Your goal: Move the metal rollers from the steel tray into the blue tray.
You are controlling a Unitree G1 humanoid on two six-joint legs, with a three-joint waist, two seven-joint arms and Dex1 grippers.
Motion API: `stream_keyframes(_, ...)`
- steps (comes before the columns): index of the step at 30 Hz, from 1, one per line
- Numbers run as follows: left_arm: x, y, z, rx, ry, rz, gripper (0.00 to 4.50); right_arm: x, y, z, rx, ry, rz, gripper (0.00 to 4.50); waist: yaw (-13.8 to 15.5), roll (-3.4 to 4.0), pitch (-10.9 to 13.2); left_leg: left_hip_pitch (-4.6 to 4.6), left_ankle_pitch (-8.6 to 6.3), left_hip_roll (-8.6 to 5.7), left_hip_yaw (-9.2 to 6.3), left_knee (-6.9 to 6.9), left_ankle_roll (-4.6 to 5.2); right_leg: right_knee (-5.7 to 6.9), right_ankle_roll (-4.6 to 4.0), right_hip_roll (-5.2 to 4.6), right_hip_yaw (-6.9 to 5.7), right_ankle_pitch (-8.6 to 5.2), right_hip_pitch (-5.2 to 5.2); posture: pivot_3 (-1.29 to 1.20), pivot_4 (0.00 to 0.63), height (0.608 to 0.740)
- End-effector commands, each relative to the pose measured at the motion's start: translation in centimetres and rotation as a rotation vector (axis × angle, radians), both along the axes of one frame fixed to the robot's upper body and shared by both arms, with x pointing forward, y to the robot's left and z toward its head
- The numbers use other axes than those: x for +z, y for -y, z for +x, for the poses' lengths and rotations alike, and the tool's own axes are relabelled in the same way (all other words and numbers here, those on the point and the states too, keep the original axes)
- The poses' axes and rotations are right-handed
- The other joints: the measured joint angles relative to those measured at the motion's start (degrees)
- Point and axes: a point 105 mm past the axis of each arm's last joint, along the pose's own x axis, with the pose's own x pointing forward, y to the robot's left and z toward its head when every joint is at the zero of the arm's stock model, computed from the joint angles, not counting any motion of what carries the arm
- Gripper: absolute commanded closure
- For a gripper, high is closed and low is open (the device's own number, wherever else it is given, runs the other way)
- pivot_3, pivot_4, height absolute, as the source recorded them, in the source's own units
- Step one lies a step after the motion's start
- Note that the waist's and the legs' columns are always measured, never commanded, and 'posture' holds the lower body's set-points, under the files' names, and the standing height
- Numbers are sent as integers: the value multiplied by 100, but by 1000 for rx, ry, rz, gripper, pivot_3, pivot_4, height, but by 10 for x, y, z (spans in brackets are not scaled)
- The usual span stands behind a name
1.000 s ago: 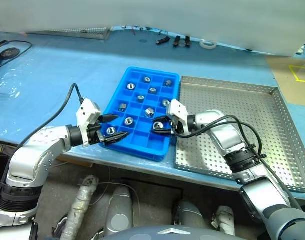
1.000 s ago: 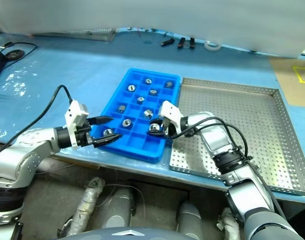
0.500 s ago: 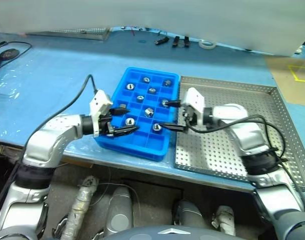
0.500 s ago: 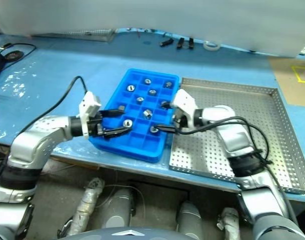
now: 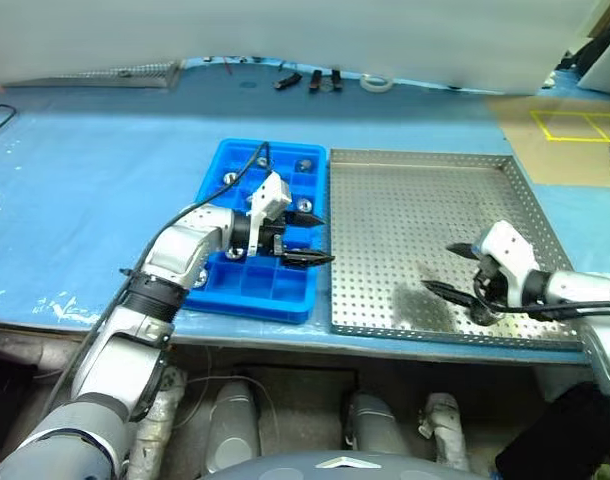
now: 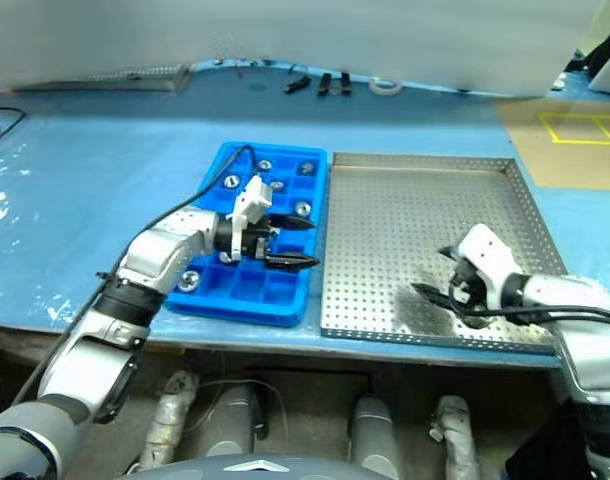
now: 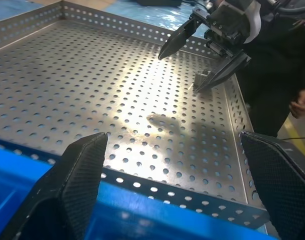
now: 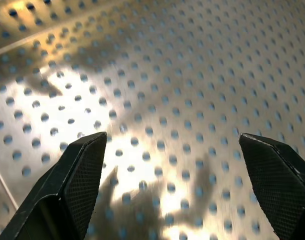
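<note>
The desk [image 5: 85,200] is covered with a pale blue sheet and carries both trays side by side near its front edge. The steel tray [image 5: 425,215] is the bigger of the two, a shallow perforated rectangle with a low rim, lying on the robot's right. Its dotted floor looks bare apart from one small metal piece close to the front right corner, seen in the left wrist view just beside the right gripper's lower finger; I cannot tell for sure that it is a roller. Touching the steel tray's left rim is the blue tray [image 5: 247,288], a grid of small square compartments. Several metal rollers [image 5: 230,178] sit in its compartments, mostly toward the far end and the left side.

The left gripper [image 5: 307,238] hovers over the right edge of the blue tray, pointing toward the steel tray, its fingers spread wide and holding nothing. The right gripper [image 5: 455,268] hangs over the front right part of the steel tray, its fingers released and empty.

At the desk's far edge lie a roll of tape [image 5: 376,84] and some small dark tools [image 5: 310,80].
</note>
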Motion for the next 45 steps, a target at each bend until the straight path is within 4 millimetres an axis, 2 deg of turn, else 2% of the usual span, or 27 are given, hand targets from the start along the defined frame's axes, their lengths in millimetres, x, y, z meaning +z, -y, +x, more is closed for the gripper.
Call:
stream_keyframes(1,7,5,0,-39,45,-6,0,9,17,-8,-32,38,-60,39,-57,0,0,0,-1,-1,1,1,2,-1,0,-1,1,0,0,-287,150,740)
stream_keyframes(4,5,5,1,-40,43,-7,0,3,32,-12,-81,27,-78,39,-85,0,0,3,-4,0,2,6,6,-5,0,-1,2,0,4,-282,150,740)
stream_keyframes(7,3,2,1,-34,41,-7,0,4,36,-12,-95,33,-71,39,-76,0,0,3,-6,-2,4,12,10,-4,0,-2,2,0,8,-274,150,740)
stream_keyframes(11,0,-2,1,-19,35,-6,0,10,30,-8,-84,56,-46,39,-53,1,0,2,-12,-4,4,19,19,-7,-1,-4,0,0,14,-260,150,740)
stream_keyframes(17,-1,-6,-1,-6,34,-6,0,8,21,-3,-53,54,-43,39,-43,1,0,0,-20,-5,6,27,33,-11,-1,-6,-1,0,19,-239,150,740)
stream_keyframes(21,3,-14,3,29,39,-10,0,18,3,7,-4,94,-10,39,-48,1,0,2,-20,-5,6,31,33,-10,-1,-8,-1,1,23,-221,150,740)
stream_keyframes(27,13,-31,19,157,72,-32,0,29,-41,45,53,195,89,39,-55,3,-1,9,-20,2,6,40,32,4,-3,-6,-1,2,25,-173,150,740)
stream_keyframes(30,15,-37,21,189,81,-32,0,23,-60,66,52,211,139,39,-31,3,-1,6,-20,4,5,48,32,12,-3,-5,-3,2,24,-130,150,740)
stream_keyframes(34,15,-45,16,217,85,-26,0,8,-76,89,24,203,185,39,42,3,-1,-11,-21,-1,4,51,33,12,-4,-8,-7,1,13,-85,150,740)
stream_keyframes(40,15,-51,10,249,78,-23,0,-1,-90,105,9,202,228,39,136,3,-1,-17,-22,-2,4,53,35,12,-4,-9,-9,1,9,-55,150,740)
stream_keyframes(45,18,-52,8,265,77,-22,0,-13,-111,115,28,193,242,39,129,3,-1,-13,-21,1,3,57,31,25,-4,-8,-8,1,9,-36,150,740)
